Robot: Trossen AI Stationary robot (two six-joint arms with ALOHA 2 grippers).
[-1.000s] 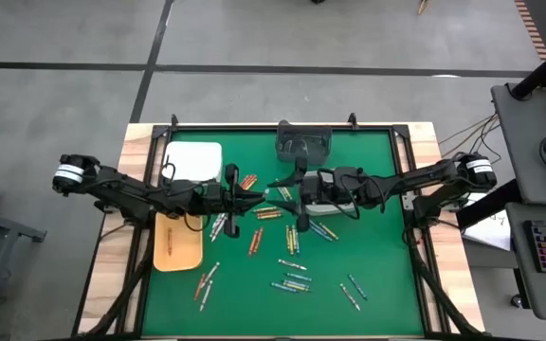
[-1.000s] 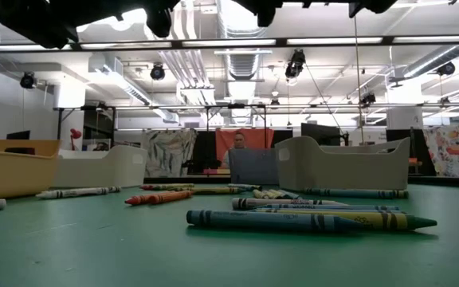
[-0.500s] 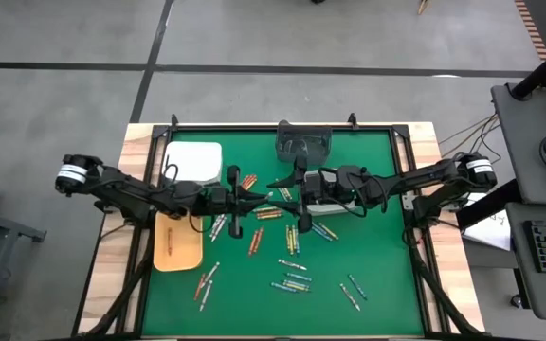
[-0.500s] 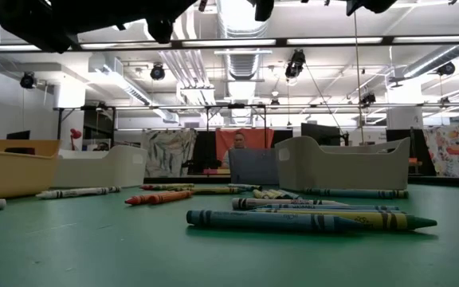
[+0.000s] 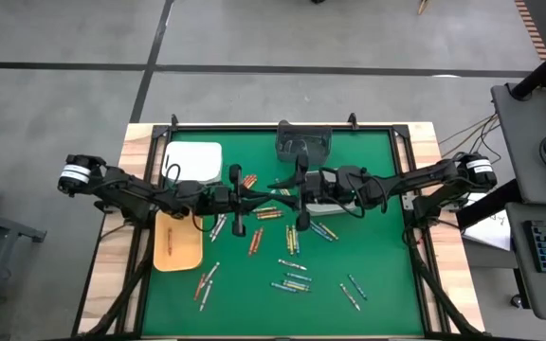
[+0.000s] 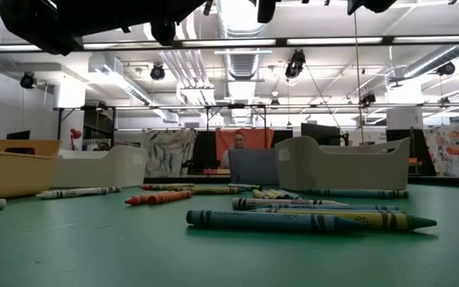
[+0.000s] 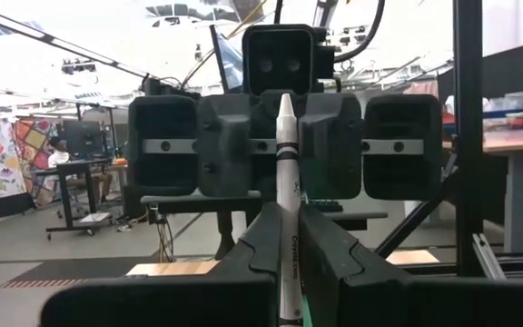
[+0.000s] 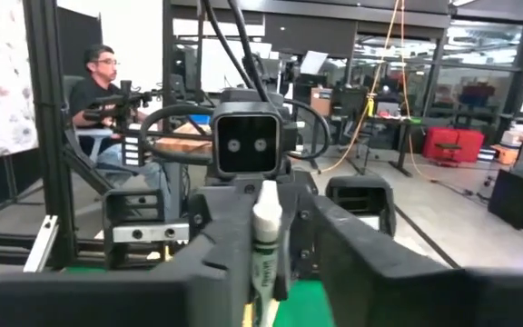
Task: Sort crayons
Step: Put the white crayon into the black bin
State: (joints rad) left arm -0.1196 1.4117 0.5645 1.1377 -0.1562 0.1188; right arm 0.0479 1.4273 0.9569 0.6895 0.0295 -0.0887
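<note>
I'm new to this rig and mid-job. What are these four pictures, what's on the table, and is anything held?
You are seeing two robot arms at a green table. One picture looks straight down, one looks level across the tabletop, and one comes from each wrist. Loose crayons lie on the table, with a white tray and a tan tray on the left. The left end effector is shut on a white crayon, raised mid-table, facing the right end effector.
</note>
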